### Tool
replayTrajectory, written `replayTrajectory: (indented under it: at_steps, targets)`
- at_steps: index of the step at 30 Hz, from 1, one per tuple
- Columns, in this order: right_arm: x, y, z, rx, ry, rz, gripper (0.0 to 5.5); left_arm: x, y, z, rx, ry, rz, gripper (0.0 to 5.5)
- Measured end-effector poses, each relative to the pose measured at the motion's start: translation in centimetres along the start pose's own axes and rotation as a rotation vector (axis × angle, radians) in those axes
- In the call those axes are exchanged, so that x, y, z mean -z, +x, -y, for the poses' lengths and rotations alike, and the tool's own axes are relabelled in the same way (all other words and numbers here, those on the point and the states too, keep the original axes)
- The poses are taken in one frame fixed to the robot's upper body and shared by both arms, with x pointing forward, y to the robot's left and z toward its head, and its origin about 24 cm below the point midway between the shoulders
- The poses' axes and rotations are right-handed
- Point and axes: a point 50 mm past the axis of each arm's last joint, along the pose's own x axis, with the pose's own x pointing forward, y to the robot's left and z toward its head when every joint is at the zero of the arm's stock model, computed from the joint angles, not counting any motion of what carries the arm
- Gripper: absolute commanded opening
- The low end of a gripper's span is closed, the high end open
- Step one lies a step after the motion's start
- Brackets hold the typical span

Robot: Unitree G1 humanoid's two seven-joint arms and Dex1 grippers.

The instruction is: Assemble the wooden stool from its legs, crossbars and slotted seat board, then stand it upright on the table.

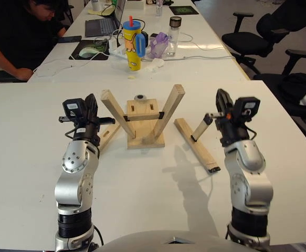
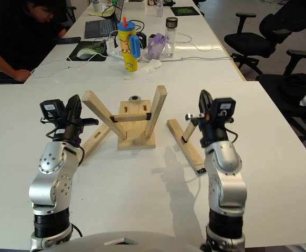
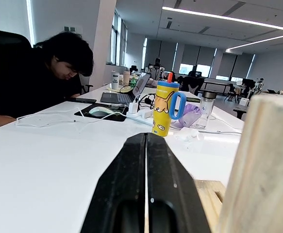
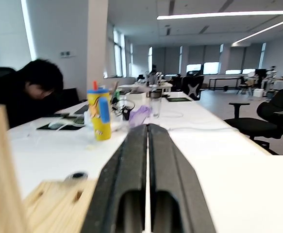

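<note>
Two wooden legs stand up in a V from the slotted seat board [image 1: 144, 140], which lies flat at the middle of the white counter [image 1: 32, 157]: the left standing leg [image 1: 116, 112] and the right standing leg [image 1: 169, 109] lean away from each other, and a short crossbar [image 1: 144, 116] with black ends joins them partway up. To the right of the board a loose leg [image 1: 197, 146] lies flat on the counter, and a second crossbar [image 1: 201, 129] slants up from it toward the right gripper [image 1: 219, 98]; whether the two touch cannot be told. That gripper is raised above the counter with its fingers pressed together and nothing between them. On the other side, another leg [image 1: 108, 136] lies on the counter just beside the board, partly hidden by the left gripper [image 1: 91, 102], which is also raised, its fingers together and bare. Just beyond the board sits a small dark round object [image 1: 140, 97]. On the farther desk are a yellow tumbler [image 1: 134, 48] with a blue handle, a clear bottle [image 1: 174, 34], a laptop [image 1: 102, 25] and a computer mouse [image 1: 91, 51] on its pad.
</note>
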Motion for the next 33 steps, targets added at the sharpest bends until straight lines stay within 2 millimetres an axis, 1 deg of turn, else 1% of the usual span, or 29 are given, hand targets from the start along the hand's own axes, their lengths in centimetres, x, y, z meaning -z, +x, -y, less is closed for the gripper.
replayTrajectory:
  at_steps: [1,2,3,4,5,7,11,14,15,17,18,19,22,24,26,29,31,33]
  targets:
    - [0.3,0.9,-0.7,-0.026,0.014,-0.020,0.00,0.0,0.1,0.2,0.021,0.010,-0.001,0.03]
    - [0.9,1.7,-2.0,-0.094,0.038,-0.056,0.00,0.2,0.2,0.9,0.075,0.016,-0.013,0.03]
    - [1.3,2.0,-3.1,-0.156,0.049,-0.077,0.00,0.4,0.2,1.6,0.117,0.022,-0.025,0.03]
    - [1.8,2.1,-4.9,-0.274,0.052,-0.107,0.00,0.7,0.3,2.5,0.169,0.035,-0.044,0.03]
    - [2.1,2.0,-5.7,-0.322,0.038,-0.124,0.00,0.9,0.4,2.3,0.152,0.073,-0.056,0.03]
    - [2.7,1.5,-6.4,-0.406,0.005,-0.167,0.00,1.6,0.8,1.5,0.132,0.157,-0.097,0.03]
    - [4.2,0.8,-6.2,-0.429,0.004,-0.251,0.00,1.8,1.3,1.3,0.133,0.178,-0.122,0.03]
    - [5.0,0.8,-5.7,-0.435,-0.003,-0.295,0.00,2.1,1.5,0.4,0.134,0.163,-0.144,0.03]
    - [5.2,1.0,-5.5,-0.429,-0.006,-0.309,0.00,2.3,1.6,-0.3,0.133,0.165,-0.160,0.03]
    - [5.6,1.4,-4.8,-0.406,-0.021,-0.328,0.00,2.6,1.8,-2.5,0.140,0.202,-0.212,0.03]
    - [5.6,1.8,-4.3,-0.388,-0.021,-0.331,0.00,2.8,2.0,-4.0,0.163,0.235,-0.253,0.03]
    - [5.6,2.1,-4.2,-0.381,-0.021,-0.327,0.00,2.9,2.1,-4.7,0.185,0.254,-0.277,0.03]
    - [5.4,3.5,-4.3,-0.387,-0.023,-0.300,0.00,2.8,2.3,-6.9,0.375,0.340,-0.384,0.03]
    - [5.3,4.0,-4.5,-0.410,-0.024,-0.283,0.00,2.4,2.1,-7.3,0.525,0.410,-0.429,0.03]
    - [5.4,4.2,-4.8,-0.464,-0.023,-0.265,0.00,2.1,1.5,-7.6,0.699,0.452,-0.513,0.03]
    - [5.6,4.2,-5.6,-0.614,-0.033,-0.234,0.00,2.4,-0.2,-7.4,0.920,0.405,-0.672,0.03]
    - [5.5,3.8,-6.5,-0.777,-0.041,-0.207,0.00,2.7,-1.8,-6.6,1.080,0.363,-0.791,0.03]
    - [5.2,3.2,-7.7,-0.909,-0.031,-0.187,0.00,3.4,-3.1,-5.8,1.161,0.333,-0.861,0.03]
